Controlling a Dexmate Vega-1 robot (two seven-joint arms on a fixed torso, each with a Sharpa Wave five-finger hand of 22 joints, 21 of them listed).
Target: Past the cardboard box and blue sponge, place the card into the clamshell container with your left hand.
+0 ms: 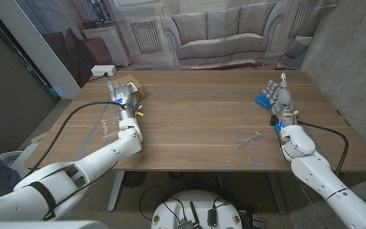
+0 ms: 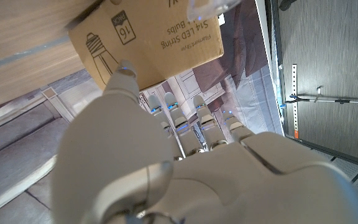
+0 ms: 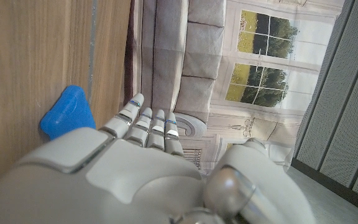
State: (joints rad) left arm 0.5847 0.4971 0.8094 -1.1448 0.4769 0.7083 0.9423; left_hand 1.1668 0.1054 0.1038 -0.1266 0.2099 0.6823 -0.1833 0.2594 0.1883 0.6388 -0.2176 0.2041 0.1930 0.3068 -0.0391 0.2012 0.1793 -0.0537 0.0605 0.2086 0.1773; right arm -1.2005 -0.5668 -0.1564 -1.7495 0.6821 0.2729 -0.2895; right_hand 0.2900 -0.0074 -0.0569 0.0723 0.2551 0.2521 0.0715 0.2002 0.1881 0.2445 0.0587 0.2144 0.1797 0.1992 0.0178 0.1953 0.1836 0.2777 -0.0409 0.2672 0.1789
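Left robot hand (image 1: 121, 97) raised beside cardboard box (image 1: 128, 83) — fingers extended.

Ahead of you at twelve o'clock hangs a printed backdrop (image 1: 170, 32) showing a grey sofa (image 1: 224, 35) and panelled walls. At two o'clock stands a grey textured wall (image 1: 354, 57). A wooden table (image 1: 196, 127) spreads below, evenly lit.

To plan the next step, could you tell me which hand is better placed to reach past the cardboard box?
The left. The left hand is right beside the cardboard box on its side of the table, while the right hand stands far across, by the blue sponge.
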